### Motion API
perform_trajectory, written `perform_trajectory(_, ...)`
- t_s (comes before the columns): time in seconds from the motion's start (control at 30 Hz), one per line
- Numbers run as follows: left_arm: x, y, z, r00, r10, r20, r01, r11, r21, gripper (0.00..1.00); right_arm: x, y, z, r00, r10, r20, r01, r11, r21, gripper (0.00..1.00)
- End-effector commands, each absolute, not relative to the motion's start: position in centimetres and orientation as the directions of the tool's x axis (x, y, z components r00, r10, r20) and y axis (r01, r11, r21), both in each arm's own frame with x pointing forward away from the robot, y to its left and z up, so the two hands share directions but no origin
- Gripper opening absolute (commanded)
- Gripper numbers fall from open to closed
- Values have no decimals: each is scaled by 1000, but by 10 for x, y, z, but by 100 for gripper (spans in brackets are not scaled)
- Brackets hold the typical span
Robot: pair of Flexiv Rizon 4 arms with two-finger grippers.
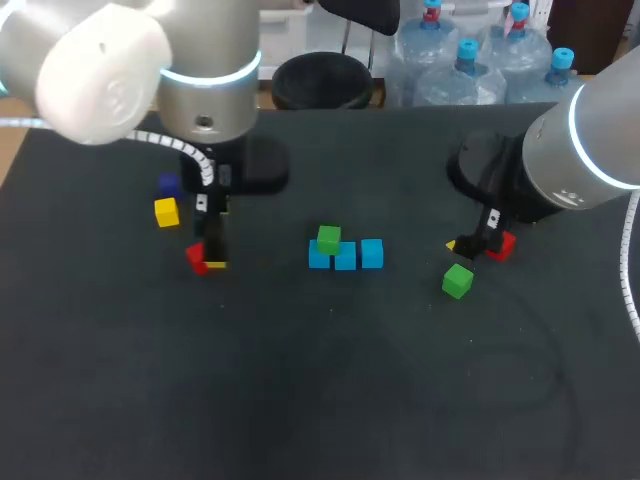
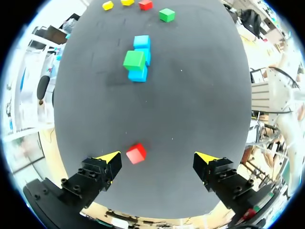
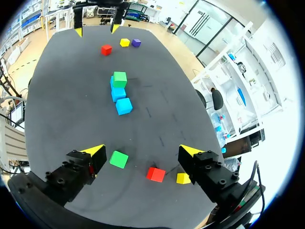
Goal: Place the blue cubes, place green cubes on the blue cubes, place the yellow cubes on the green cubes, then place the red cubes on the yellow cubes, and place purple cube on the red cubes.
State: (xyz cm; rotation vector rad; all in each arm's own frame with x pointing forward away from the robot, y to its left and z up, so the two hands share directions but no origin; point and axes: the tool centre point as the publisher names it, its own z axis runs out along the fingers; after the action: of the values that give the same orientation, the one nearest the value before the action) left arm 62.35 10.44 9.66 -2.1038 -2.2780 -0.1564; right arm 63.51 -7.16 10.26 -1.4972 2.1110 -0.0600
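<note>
right gripper (image 3: pixel 140 151) fingers spread, empty, above loose green cube (image 3: pixel 118 159) right of the blue row (image 1: pixel 345 255): centre first, square to faces, grip low; left gripper (image 2: pixel 158 157) also released.

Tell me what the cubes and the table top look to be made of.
The red cube and blue cubes: probably hard plastic or painted wood. They show flat solid colour, crisp edges and only a faint sheen; the views cannot settle which. The table top: seemingly a dark matte mat or cloth, with no glare and faint curved marks on it.
</note>
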Motion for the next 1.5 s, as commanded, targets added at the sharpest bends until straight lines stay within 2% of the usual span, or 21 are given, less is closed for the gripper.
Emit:
perform_trajectory(0.03, 616, 120, 102, -146, 989, 21, 980, 142, 141, 100, 633, -72, 101, -232, -883, -408, -855, 385, -348, 100)
perform_trajectory(0.37, 620, 139, 108, -326, 942, -74, 914, 334, 230, 100, 633, -72, 101, -232, -883, -408, -855, 385, -348, 100)
perform_trajectory(0.83, 622, 153, 133, -327, 917, -229, 862, 389, 326, 100, 633, -72, 101, -232, -883, -408, -855, 385, -348, 100)
perform_trajectory(1.4, 625, 146, 136, -285, 931, -228, 878, 349, 327, 100, 633, -72, 101, -232, -883, -408, -855, 385, -348, 100)
perform_trajectory(1.5, 627, 148, 143, -340, 884, -321, 834, 441, 331, 100, 633, -72, 101, -232, -883, -408, -855, 385, -348, 100)
